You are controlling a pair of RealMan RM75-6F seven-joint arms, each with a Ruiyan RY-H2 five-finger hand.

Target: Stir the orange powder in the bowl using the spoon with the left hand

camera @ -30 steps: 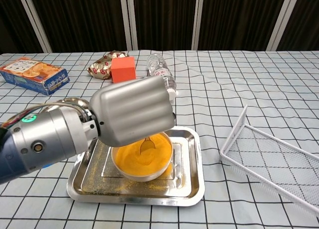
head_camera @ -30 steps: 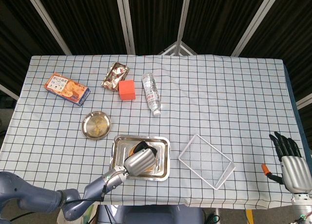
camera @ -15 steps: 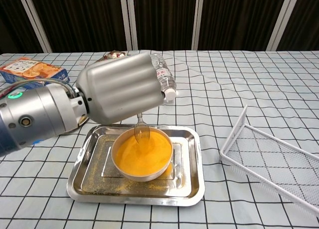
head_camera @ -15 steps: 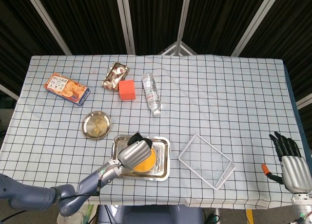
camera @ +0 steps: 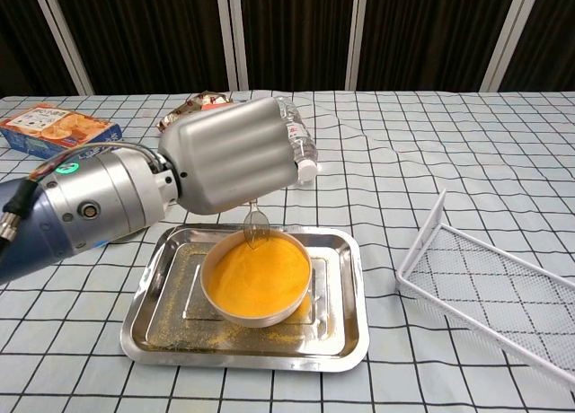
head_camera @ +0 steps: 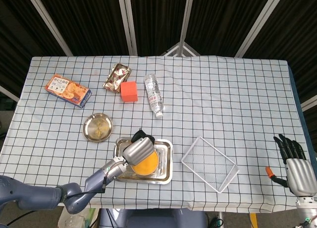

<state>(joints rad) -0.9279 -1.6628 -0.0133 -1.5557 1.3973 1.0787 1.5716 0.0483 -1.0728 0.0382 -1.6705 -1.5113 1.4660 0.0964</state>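
Note:
A white bowl (camera: 256, 283) full of orange powder (head_camera: 145, 163) sits in a steel tray (camera: 337, 337). My left hand (camera: 232, 157) hovers over the bowl's far left side and holds a clear spoon (camera: 257, 226) whose tip touches the powder at the far rim. From the head view the left hand (head_camera: 137, 149) covers the tray's upper left part. My right hand (head_camera: 295, 169) rests far off at the table's right front corner, fingers apart and holding nothing.
A white wire basket (camera: 490, 278) lies right of the tray. A small steel dish (head_camera: 97, 127) sits behind and left of the tray. Further back are a snack box (head_camera: 68, 90), a foil packet (head_camera: 116, 77), an orange cube (head_camera: 129, 91) and a water bottle (head_camera: 154, 94).
My left hand rose and moved toward the bowl's far side, drawing the spoon from deep in the powder up to its far rim.

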